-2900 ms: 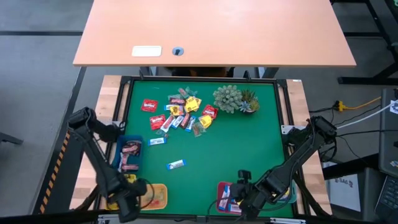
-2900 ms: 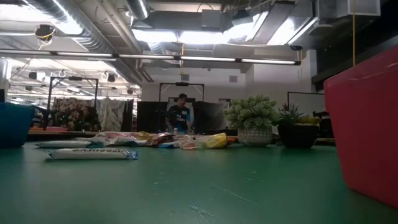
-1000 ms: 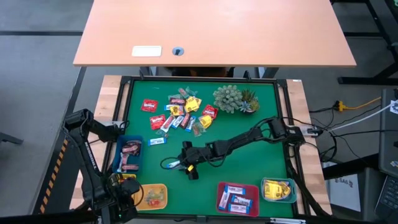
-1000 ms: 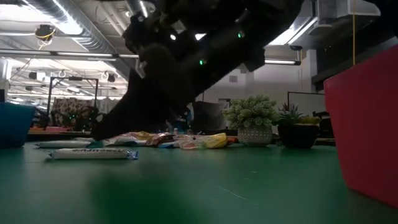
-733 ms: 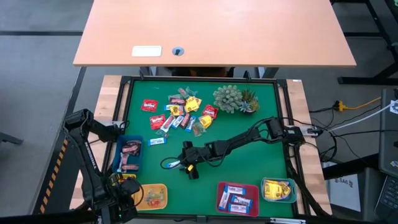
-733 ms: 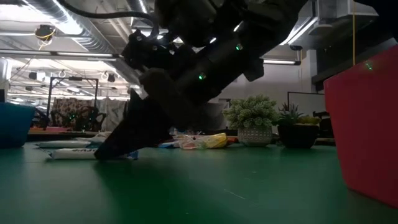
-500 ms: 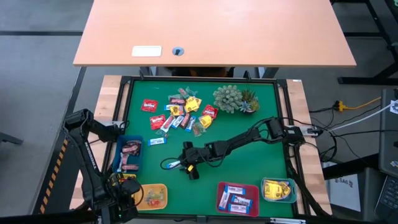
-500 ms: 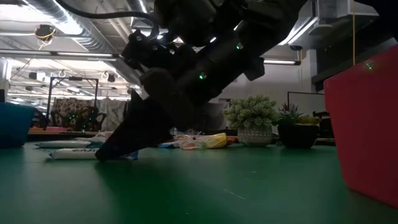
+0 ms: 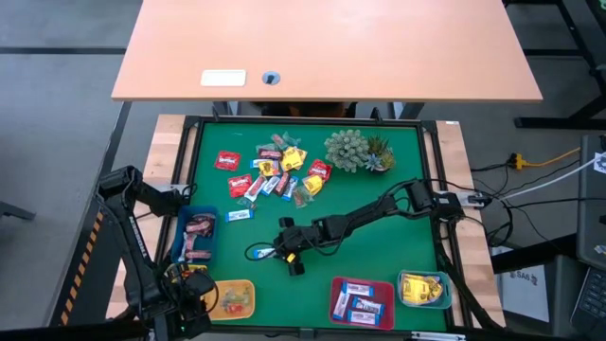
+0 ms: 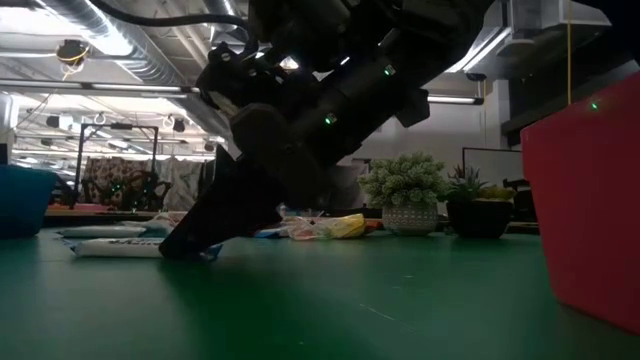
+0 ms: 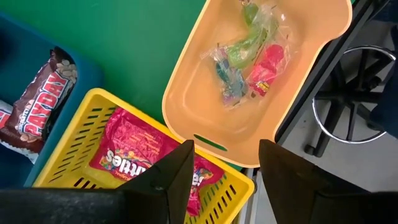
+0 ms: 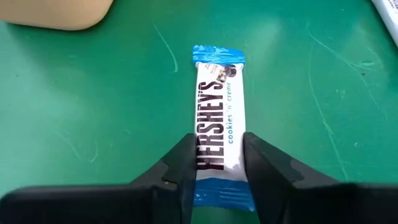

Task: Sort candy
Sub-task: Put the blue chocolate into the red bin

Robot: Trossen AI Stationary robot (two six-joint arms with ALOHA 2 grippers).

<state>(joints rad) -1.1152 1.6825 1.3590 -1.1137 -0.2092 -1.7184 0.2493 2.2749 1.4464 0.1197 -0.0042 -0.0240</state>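
Note:
A blue-and-white wrapped candy bar (image 12: 221, 106) lies on the green mat mid-table, and my right gripper (image 12: 217, 171) is shut on it; in the low view the gripper (image 10: 190, 245) covers one end of the bar (image 10: 110, 247). A pile of candy (image 9: 279, 170) lies at the far side, and one small blue-and-white piece (image 9: 240, 215) lies apart. My left gripper (image 11: 224, 155) hovers open at the near left corner, above a yellow basket (image 11: 81, 155) and an orange tray (image 11: 186, 99). My right gripper pinches the bar's two long sides (image 12: 200, 155) between its two fingers, near the end closest to the wrist. The fingers slant down from the table's right and point along the bar. The bar lies flat on the mat.
A spiky plant (image 9: 350, 150) stands at the far middle. A blue tray (image 9: 196, 234) holds brown bars at the left. A red tray (image 9: 362, 301) and a teal tray (image 9: 424, 289) stand at the near right. Bare mat lies around the held bar.
My right gripper has come down from just above the bar until its fingertips are at the mat, on the bar's end. The bar still lies on the mat. My left arm has kept still.

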